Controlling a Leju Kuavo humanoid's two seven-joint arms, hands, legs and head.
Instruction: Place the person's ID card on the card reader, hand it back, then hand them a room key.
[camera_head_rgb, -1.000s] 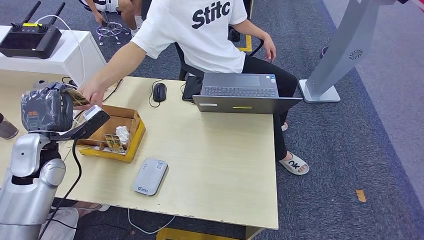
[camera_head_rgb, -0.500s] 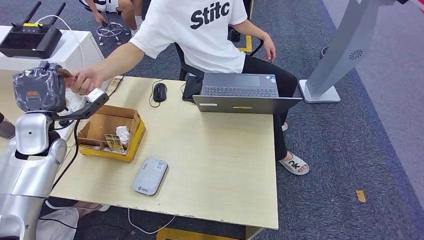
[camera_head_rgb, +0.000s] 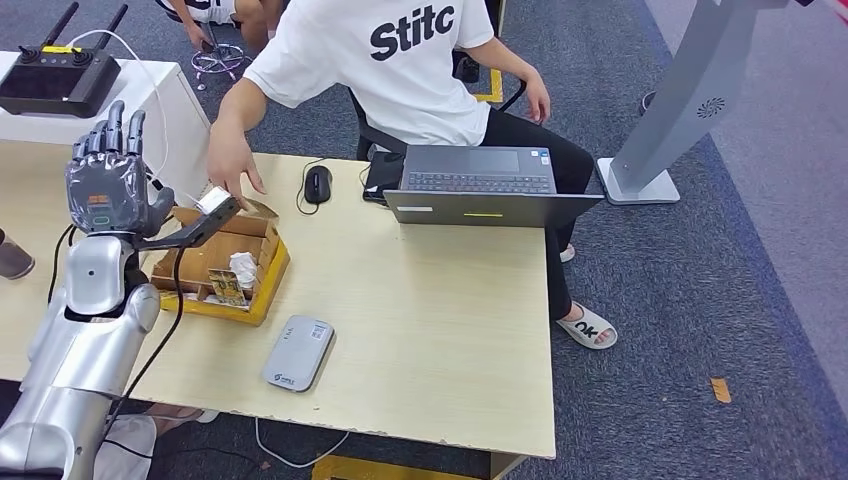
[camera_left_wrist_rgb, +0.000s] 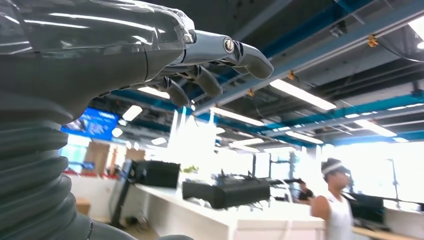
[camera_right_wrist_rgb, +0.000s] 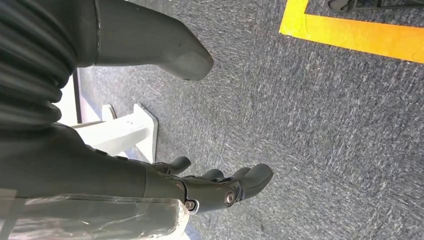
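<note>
Item: robot's left hand (camera_head_rgb: 108, 175), raised upright beside the table's far left corner, fingers straight and apart, holding nothing.
Item: right hand (camera_right_wrist_rgb: 220, 187), hanging over grey carpet, loosely spread, holding nothing.
Item: open brown cardboard box (camera_head_rgb: 262, 290), just below and to the right of the left hand; the patterned cards (camera_head_rgb: 229, 287) inside were probably room keys.
Item: person's bare hand (camera_head_rgb: 232, 160), over the box's far edge; no ID card could be made out in it.
Item: flat grey-white card reader (camera_head_rgb: 299, 352), bare-topped, nearer the front edge.
Left hand was much nearer; reach would go down and rightward.
</note>
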